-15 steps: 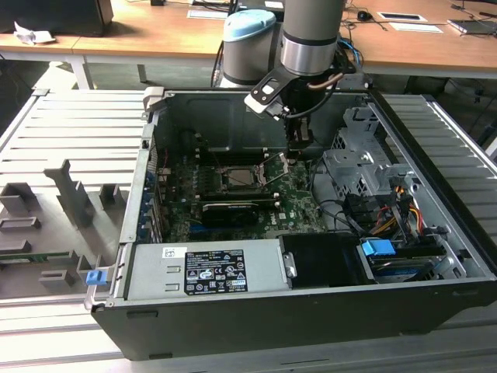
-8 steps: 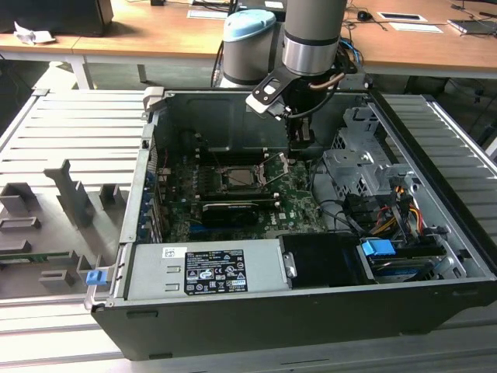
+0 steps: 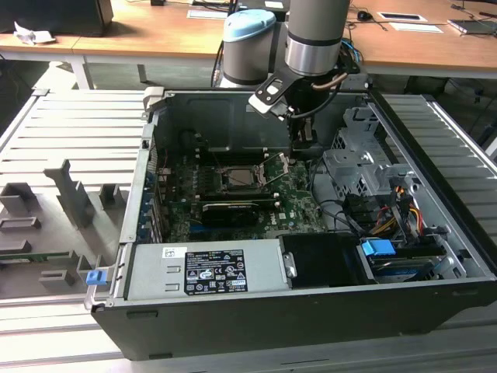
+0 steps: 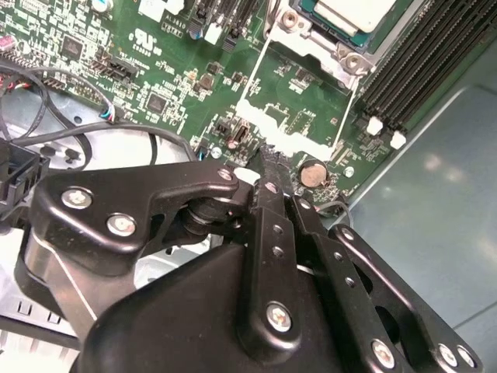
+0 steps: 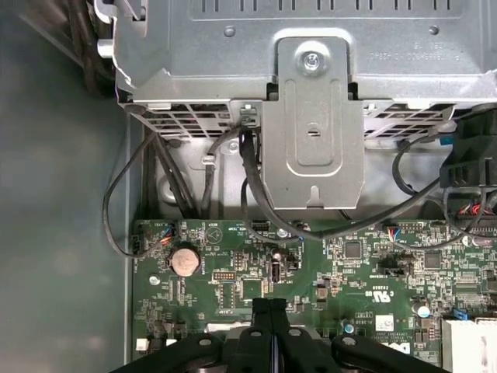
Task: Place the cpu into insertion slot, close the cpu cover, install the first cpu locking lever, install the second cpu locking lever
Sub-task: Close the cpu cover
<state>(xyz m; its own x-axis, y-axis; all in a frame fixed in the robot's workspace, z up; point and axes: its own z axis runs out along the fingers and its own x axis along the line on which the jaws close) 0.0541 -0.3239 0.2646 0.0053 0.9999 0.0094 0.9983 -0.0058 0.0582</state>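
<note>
Gripper (image 4: 268,165) pinched shut, empty, tip right by the open cpu cover (image 4: 252,78) edge, imo could slip n gouge the mobo (image 4: 155,70).

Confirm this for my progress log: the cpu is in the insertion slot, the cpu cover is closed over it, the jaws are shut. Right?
No: the cpu cover is open, not closed. The second wrist view shows it lying open beside the insertion slot, the board visible through its window, the cpu bare. The rest holds: the cpu is seated and the gripper has its jaws shut.
</note>
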